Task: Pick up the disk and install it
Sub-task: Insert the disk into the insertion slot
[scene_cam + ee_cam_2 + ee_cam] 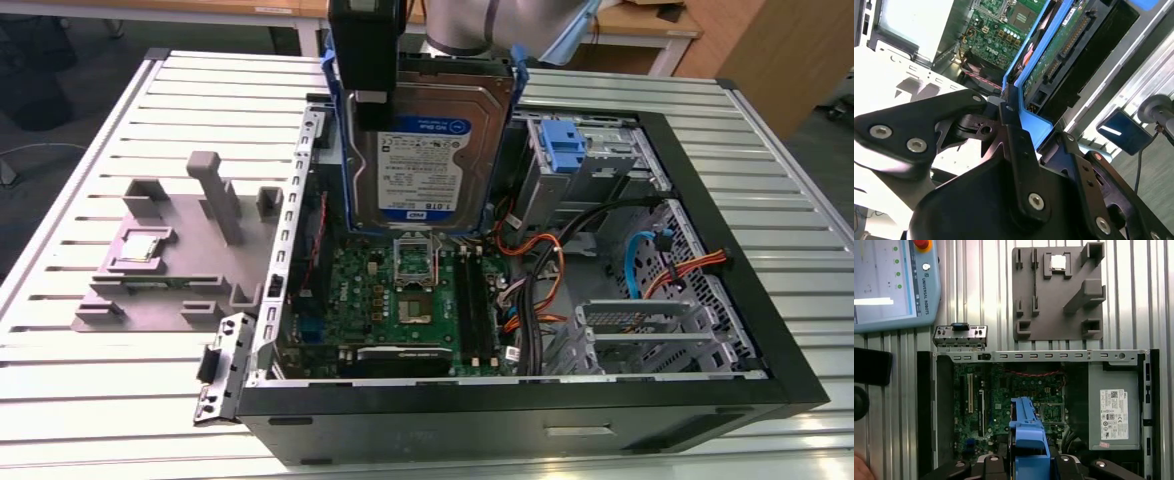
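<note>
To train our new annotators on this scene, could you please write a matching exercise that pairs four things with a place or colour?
Things:
1. disk
2. grey fixture block
3. motherboard
4. power supply box

Descriptions:
A. green, lying inside the open case
B. on the slatted table, beside the case
C. clamped in the gripper, above the case
D. grey with a white sticker, in a corner of the case

Pairs: 1-C, 2-B, 3-A, 4-D
</note>
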`<state>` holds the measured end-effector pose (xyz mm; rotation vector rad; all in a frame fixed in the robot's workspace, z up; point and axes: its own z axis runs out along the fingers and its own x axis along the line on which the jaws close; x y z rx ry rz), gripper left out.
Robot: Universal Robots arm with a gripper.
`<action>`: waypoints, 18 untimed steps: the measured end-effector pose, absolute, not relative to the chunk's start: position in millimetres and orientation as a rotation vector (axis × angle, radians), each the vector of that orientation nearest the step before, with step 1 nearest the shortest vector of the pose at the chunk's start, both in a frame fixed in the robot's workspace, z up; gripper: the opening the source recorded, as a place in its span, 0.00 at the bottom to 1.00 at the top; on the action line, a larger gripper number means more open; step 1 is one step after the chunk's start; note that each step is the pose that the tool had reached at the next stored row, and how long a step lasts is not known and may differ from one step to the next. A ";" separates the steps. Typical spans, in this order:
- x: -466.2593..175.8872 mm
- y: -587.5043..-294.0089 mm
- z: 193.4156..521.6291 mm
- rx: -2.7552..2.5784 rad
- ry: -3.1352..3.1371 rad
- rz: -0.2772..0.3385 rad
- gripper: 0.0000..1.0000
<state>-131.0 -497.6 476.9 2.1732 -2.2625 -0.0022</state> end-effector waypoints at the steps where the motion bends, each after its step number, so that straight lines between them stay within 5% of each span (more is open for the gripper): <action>1: -131.0 -498.8 476.9 2.173 -2.262 -0.002 0.37; 18: -125.3 -506.3 476.7 2.172 -2.261 0.001 0.37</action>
